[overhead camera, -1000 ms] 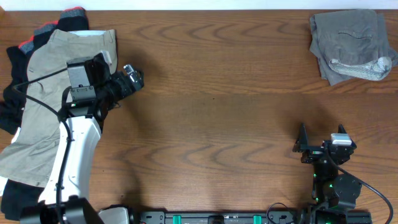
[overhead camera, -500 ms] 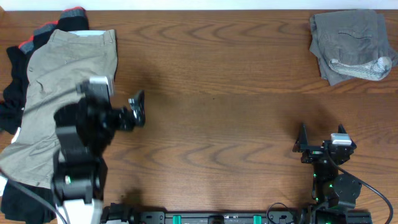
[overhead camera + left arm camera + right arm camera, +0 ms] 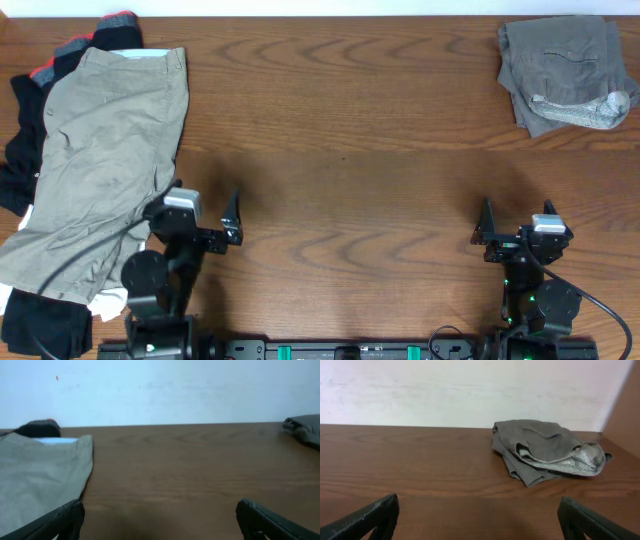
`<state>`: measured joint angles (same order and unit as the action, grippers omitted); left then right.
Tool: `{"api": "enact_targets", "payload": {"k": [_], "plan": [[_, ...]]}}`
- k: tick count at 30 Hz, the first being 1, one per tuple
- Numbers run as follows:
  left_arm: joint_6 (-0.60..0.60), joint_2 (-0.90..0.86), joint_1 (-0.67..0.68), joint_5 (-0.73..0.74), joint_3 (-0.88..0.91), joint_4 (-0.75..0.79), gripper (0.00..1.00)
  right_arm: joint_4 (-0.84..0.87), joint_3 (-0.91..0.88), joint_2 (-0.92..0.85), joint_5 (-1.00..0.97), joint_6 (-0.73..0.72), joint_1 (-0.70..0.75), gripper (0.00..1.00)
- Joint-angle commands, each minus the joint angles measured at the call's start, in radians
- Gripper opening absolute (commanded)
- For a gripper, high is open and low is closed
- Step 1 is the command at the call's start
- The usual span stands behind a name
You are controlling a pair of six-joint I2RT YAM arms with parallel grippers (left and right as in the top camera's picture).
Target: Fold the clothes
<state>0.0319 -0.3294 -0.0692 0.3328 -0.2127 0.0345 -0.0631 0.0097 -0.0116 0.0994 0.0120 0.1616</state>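
Khaki-beige shorts (image 3: 100, 160) lie spread flat at the table's left, on top of black and red-banded clothes (image 3: 60, 55). Dark grey shorts (image 3: 565, 70) with a pale lining showing sit folded at the far right corner. My left gripper (image 3: 198, 212) is raised near the front edge, just right of the khaki hem, open and empty. In the left wrist view the left gripper (image 3: 160, 520) faces bare wood, with the khaki shorts (image 3: 40, 475) to its left. My right gripper (image 3: 515, 222) stands open and empty at the front right. In the right wrist view the right gripper (image 3: 477, 515) faces the grey shorts (image 3: 545, 450) far ahead.
A wooden table (image 3: 350, 150) spans the view, with a pale wall (image 3: 470, 390) behind its far edge. White cloth (image 3: 110, 298) peeks out under the khaki shorts near the front left. Black cloth (image 3: 40, 325) hangs at the front left corner.
My left arm has drawn back from above the khaki shorts to the front edge, still open. The shorts are now uncovered. The right arm has not moved.
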Motion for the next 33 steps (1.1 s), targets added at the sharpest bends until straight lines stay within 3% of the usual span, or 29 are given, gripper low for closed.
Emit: {"api": "enact_targets", "payload": {"k": [1,7,13,21,33], "plan": [[0.016,0.083,0.003,-0.013,0.043,0.016,0.98,0.000,-0.005,0.005,-0.006,0.012,-0.010,0.99],[0.016,0.243,0.012,-0.023,0.141,0.012,0.98,0.000,-0.005,0.005,-0.006,0.012,-0.010,0.99],[-0.049,0.325,0.051,-0.169,0.196,0.012,0.98,0.000,-0.005,0.005,-0.006,0.012,-0.010,0.99],[-0.089,0.328,0.060,-0.322,0.209,-0.069,0.98,0.000,-0.005,0.005,-0.006,0.012,-0.010,0.99],[-0.089,0.327,0.060,-0.329,0.209,-0.108,0.98,0.000,-0.005,0.005,-0.006,0.012,-0.010,0.99]]}}
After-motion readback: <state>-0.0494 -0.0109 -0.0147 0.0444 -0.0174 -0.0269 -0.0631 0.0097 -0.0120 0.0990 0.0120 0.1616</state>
